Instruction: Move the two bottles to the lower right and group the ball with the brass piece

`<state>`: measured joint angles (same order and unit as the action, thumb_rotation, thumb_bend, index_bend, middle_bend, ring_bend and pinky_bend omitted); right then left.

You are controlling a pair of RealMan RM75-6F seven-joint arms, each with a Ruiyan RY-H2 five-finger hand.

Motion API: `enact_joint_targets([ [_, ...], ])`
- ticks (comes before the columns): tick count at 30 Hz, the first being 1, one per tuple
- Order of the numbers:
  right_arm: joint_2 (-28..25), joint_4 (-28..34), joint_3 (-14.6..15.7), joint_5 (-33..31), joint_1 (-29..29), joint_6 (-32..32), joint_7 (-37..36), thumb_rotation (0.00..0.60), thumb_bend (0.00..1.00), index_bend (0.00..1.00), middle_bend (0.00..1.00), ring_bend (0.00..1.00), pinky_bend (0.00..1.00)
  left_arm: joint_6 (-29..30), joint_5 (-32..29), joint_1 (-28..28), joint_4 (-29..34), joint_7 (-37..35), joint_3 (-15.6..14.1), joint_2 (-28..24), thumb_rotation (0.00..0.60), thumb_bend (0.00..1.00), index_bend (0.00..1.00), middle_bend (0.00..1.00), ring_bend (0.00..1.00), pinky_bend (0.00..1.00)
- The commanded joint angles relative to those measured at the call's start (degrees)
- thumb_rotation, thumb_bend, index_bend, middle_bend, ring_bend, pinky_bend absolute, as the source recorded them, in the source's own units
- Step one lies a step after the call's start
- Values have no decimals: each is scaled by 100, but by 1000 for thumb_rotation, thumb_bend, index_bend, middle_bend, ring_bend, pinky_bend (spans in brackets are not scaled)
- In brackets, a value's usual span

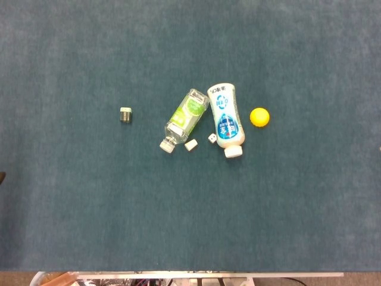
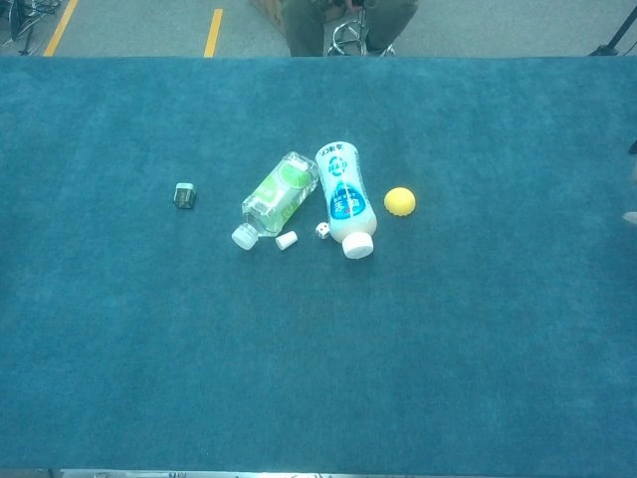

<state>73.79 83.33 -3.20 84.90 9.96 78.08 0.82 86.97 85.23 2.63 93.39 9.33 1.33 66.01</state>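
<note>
A teal cloth covers the table. The ball is yellow. One bottle is white with blue print; the other clear, green-labelled.

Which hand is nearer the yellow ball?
Right, apparently. Only a sliver of the right hand shows at the frame's right edge, right of the yellow ball; the left hand's sliver sits far left.
</note>
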Motion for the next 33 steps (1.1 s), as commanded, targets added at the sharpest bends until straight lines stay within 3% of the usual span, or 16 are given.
enact_joint_targets([
  [1, 36, -40, -25, 13, 38, -18, -47, 600, 9, 576, 385, 287, 276, -16, -18, 5, -15, -21, 12, -6, 600, 18, 303, 166, 149, 406],
  [5, 85, -83, -51, 126, 157, -73, -143, 600, 9, 576, 385, 287, 278, -6, 1, 9, -2, -57, 20, -23, 600, 18, 303, 166, 149, 406],
  [11, 100, -125, -147, 341, 479, -262, -396, 600, 9, 576, 385, 287, 363, 30, -63, -24, 60, -127, 53, -77, 600, 19, 303, 166, 149, 406],
  [18, 168, -349, -226, 733, 1001, -535, -607, 600, 10, 575, 385, 287, 368, 68, -59, -68, 59, -129, 28, -61, 600, 19, 303, 166, 149, 406],
  [25, 507, -935, -368, 1213, 1741, -754, -891, 600, 11, 576, 385, 261, 297, 168, -17, -134, -14, -278, 16, -13, 600, 19, 303, 166, 149, 407],
  [33, 1083, -1844, -313, 1799, 2663, -1006, -1234, 600, 11, 576, 331, 203, 316, 240, 16, -214, -183, -563, -13, 27, 600, 19, 303, 167, 149, 407],
])
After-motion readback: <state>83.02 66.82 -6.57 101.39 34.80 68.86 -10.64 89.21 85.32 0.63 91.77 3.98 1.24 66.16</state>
